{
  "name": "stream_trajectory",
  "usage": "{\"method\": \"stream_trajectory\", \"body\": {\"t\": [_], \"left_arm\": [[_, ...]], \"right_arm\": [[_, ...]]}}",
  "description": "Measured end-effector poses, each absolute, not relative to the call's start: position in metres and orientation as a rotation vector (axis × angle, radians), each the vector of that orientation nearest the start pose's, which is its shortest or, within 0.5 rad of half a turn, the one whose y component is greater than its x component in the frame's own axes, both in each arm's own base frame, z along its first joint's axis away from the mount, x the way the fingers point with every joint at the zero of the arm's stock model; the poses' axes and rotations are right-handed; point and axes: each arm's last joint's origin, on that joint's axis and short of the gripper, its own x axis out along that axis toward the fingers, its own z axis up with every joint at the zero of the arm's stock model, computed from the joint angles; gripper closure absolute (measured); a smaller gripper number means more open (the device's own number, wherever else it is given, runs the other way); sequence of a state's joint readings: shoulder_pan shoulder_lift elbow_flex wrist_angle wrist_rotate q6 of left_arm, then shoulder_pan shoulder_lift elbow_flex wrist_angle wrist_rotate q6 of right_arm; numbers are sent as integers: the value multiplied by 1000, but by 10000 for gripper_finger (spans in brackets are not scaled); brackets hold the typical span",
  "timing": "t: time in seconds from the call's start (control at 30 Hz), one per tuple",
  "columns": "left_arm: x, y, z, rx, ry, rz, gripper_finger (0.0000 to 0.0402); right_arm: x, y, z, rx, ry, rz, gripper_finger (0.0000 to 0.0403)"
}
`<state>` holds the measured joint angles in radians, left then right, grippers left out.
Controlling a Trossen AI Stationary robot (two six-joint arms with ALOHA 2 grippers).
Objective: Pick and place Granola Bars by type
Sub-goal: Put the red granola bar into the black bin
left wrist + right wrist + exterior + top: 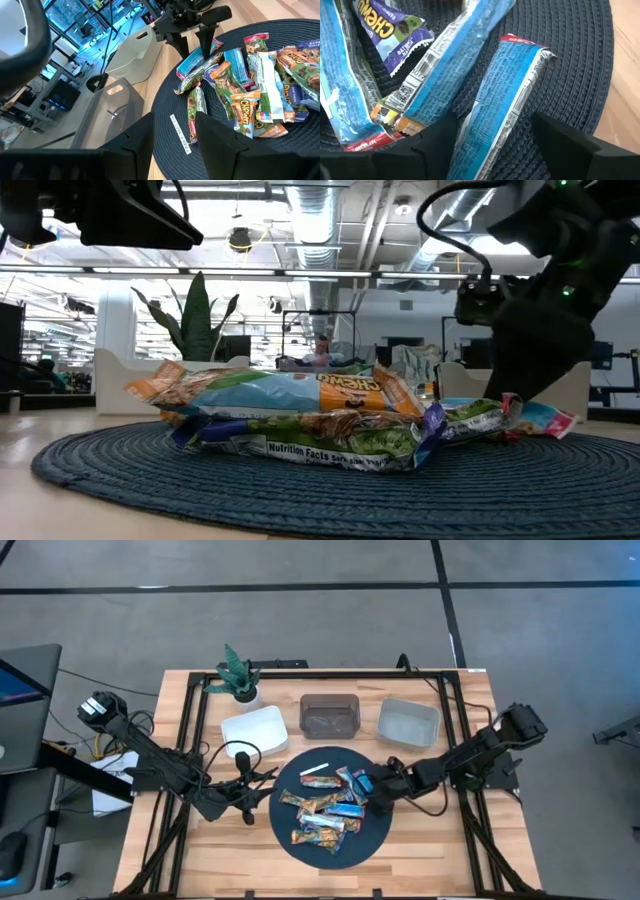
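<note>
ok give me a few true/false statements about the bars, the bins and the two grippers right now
1. The granola bars lie piled on a dark round mat. True.
2. The right gripper is open over a blue bar at the pile's edge. True.
3. The left gripper holds a bar. False: it is open and empty, at the mat's edge.
4. Three bins stand behind the mat: white bin, dark bin, grey bin. True.
5. The white bin already holds several bars. False: no bars show in it.
6. The potted plant stands on the mat. False: it stands at the table's back, by the white bin.
</note>
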<state>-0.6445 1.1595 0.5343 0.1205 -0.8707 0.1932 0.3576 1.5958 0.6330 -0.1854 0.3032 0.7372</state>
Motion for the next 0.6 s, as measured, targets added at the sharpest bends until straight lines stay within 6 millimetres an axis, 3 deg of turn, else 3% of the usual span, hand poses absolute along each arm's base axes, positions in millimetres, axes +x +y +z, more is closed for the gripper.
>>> {"method": "stream_trajectory", "body": {"t": [0.23,0.6], "left_arm": [[192,-117,209,533,390,187,264],[192,-117,209,530,391,188,264]], "right_arm": [[248,86,122,253,1053,-327,173],[250,86,124,218,1044,-314,314]]}}
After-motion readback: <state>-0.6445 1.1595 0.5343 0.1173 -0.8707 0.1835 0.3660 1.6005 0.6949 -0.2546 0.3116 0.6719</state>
